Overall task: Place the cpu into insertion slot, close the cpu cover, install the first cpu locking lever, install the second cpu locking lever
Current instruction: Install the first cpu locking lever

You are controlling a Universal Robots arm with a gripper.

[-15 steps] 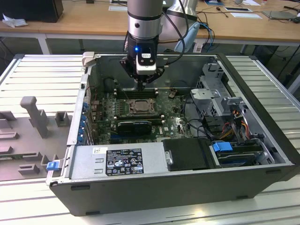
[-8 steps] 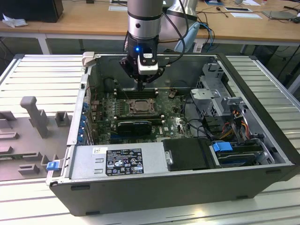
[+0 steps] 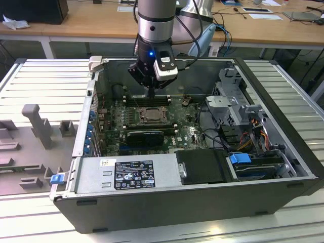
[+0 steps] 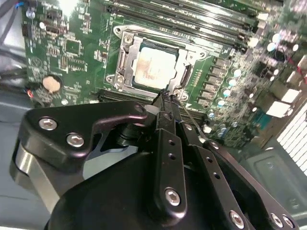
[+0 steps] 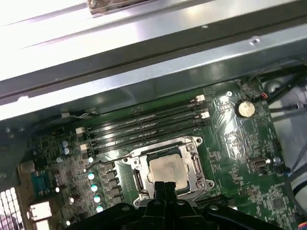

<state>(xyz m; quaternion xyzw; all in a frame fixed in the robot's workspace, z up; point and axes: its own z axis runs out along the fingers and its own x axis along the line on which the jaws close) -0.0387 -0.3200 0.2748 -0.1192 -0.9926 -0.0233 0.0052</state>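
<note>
The cpu lies flat in the insertion slot, its pale metal face up; in the first wrist view the cpu shows the same way. The silvery cpu cover lies down around the chip, framing it. My gripper is shut, fingers pressed together with nothing visible between them, and its tip hovers at the socket's edge. In the exterior view the gripper hangs just above the far side of the insertion slot. A thin wire runs beside the fingertips; I cannot tell whether it is a lever.
Long black memory slots run beside the socket. A black card sits in front of it. The case wall is close behind the arm. A drive cage and cables fill the exterior view's right, and a coin cell sits nearby.
</note>
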